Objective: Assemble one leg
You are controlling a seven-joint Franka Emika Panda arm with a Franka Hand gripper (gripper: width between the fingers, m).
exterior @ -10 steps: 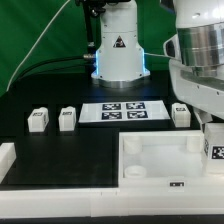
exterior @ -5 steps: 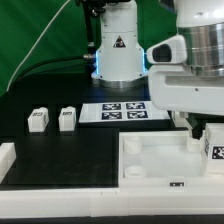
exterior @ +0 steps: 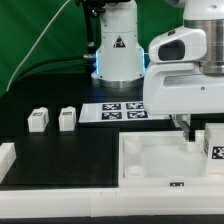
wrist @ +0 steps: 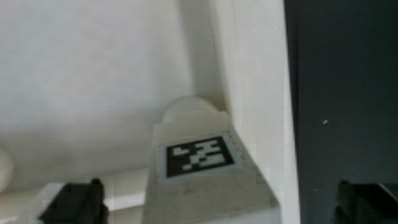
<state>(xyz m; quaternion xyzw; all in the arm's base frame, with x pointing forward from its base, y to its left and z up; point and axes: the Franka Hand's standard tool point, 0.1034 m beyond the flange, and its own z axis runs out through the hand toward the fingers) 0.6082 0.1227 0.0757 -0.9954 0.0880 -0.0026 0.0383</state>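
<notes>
A leg [wrist: 201, 150], a small white post with a black-and-white tag, stands in the corner of the large white panel [wrist: 98, 70]. My gripper [wrist: 219, 203] is open. Its dark fingertips [wrist: 75, 201] stand wide apart on either side of the leg, clear of it. In the exterior view the gripper [exterior: 195, 128] hangs over the panel's [exterior: 160, 165] near right corner, by that leg [exterior: 213, 142]. Two more legs [exterior: 38, 120] [exterior: 68, 118] stand on the black table at the exterior view's left.
The marker board [exterior: 122, 111] lies behind the panel, in front of the arm's base [exterior: 118, 50]. A white ledge [exterior: 6, 158] sits at the exterior view's left front. Black table [wrist: 347, 80] lies beyond the panel's wall.
The gripper has turned in place over the panel's near right corner. It now hides the leg that stood beside the marker board.
</notes>
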